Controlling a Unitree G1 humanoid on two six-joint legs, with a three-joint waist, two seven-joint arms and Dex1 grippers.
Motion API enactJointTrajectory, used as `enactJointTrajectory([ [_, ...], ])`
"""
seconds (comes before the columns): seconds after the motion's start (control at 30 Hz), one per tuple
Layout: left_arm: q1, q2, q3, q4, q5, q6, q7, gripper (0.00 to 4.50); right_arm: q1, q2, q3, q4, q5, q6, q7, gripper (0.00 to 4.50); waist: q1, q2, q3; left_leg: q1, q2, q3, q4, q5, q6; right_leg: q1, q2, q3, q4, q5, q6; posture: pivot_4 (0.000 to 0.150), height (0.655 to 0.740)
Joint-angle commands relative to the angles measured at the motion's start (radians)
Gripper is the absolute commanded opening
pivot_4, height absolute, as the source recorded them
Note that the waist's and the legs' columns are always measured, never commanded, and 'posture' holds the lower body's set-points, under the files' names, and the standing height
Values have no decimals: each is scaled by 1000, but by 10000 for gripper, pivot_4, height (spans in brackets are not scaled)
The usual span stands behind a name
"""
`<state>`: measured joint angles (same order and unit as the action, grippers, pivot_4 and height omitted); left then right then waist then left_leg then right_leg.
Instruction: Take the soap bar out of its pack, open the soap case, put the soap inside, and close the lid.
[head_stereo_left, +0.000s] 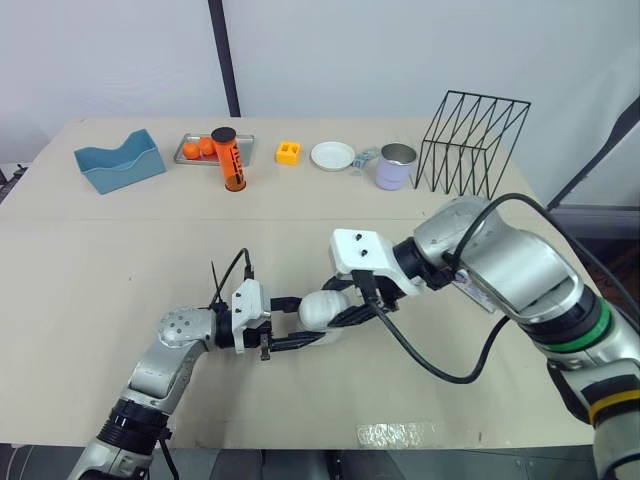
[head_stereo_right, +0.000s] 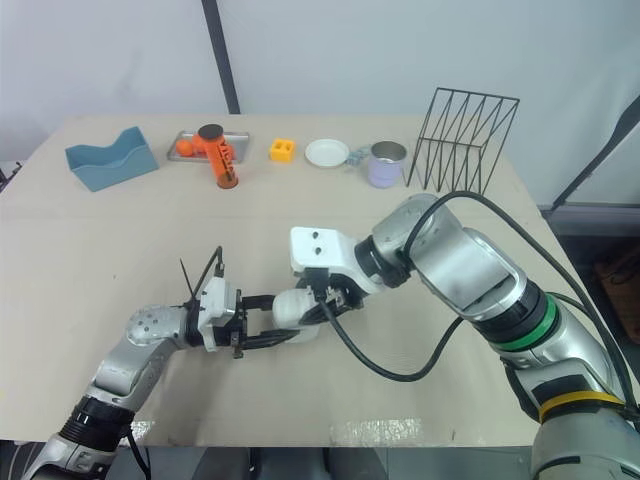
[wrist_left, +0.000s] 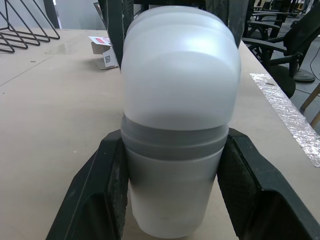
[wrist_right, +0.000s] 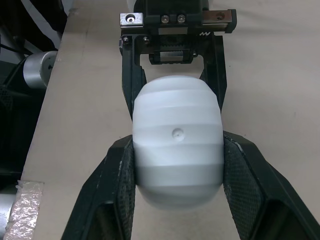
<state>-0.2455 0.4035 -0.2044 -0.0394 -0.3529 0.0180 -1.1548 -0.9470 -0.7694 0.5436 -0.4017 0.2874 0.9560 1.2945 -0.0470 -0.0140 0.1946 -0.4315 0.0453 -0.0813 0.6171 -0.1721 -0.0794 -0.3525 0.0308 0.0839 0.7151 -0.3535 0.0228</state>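
A strip of silvery tape (head_stereo_left: 395, 433) is stuck along the near edge of the pale wooden table (head_stereo_left: 90, 330). Just beyond it, at the front middle of the table, both arms meet on the soap case (head_stereo_left: 322, 308), a white oval shell with a grey band between its two halves. The left gripper (wrist_left: 174, 145) comes in from the robot's left and is clenched on one end of the case, its black fingers (wrist_left: 100, 190) pressed against both sides of that half. The right gripper (wrist_right: 178, 150) reaches in from the other side and grasps the opposite end, its padded fingers (wrist_right: 112, 185) tight on the shell's flanks. The case is held up over the tabletop between them, clear of the wood. The two halves look closed together. Farther back, by the right forearm, the soap pack (wrist_left: 102, 50) lies on the table, a small white carton with red print. Along the far edge stand, from left to right, a blue tray (head_stereo_left: 120, 160), a metal tray (head_stereo_left: 190, 158) with orange fruit, an orange cylinder (head_stereo_left: 229, 160) upright at that tray, a yellow block (head_stereo_left: 288, 152), a white plate (head_stereo_left: 332, 155), a lavender mug (head_stereo_left: 396, 166) and a black wire rack (head_stereo_left: 475, 140).
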Motion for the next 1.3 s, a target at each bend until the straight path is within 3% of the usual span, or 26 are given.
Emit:
enactJointTrajectory([
  [0.03, -15, -4, -8, -24, -12, -19, -17, 19671, 16, 1, 68, 0, -19, 24, -6, 18512, 0, 0, 0, 0, 0, 0, 0, 0, 0, 0, 0, 0, 0, 0, 0, 1500, 7400],
  [0.87, -9, -10, -14, -28, -9, -26, -17, 19671, 17, -3, 68, 16, 2, 46, 5, 18512, 0, 0, 0, 0, 0, 0, 0, 0, 0, 0, 0, 0, 0, 0, 0, 1500, 7400],
  [0.93, -7, -10, -15, -29, -9, -26, -17, 19671, 18, -9, 64, 9, 8, 47, 12, 28833, 0, 0, 0, 0, 0, 0, 0, 0, 0, 0, 0, 0, 0, 0, 0, 1500, 7400],
  [1.07, -3, -7, -19, -33, -11, -28, -20, 19671, 18, -13, 55, 0, 14, 45, 14, 44743, 0, 0, 0, -2, 0, -1, 0, 0, 0, -2, 0, 0, 0, 0, -1, 1500, 7400],
  [1.3, 0, -5, -22, -34, -12, -27, -18, 19671, 26, -28, 23, 4, 22, 30, 10, 44743, 1, 0, 0, -5, -1, -1, 0, 0, 0, -4, 0, -1, 0, 2, -3, 1500, 7400],
])
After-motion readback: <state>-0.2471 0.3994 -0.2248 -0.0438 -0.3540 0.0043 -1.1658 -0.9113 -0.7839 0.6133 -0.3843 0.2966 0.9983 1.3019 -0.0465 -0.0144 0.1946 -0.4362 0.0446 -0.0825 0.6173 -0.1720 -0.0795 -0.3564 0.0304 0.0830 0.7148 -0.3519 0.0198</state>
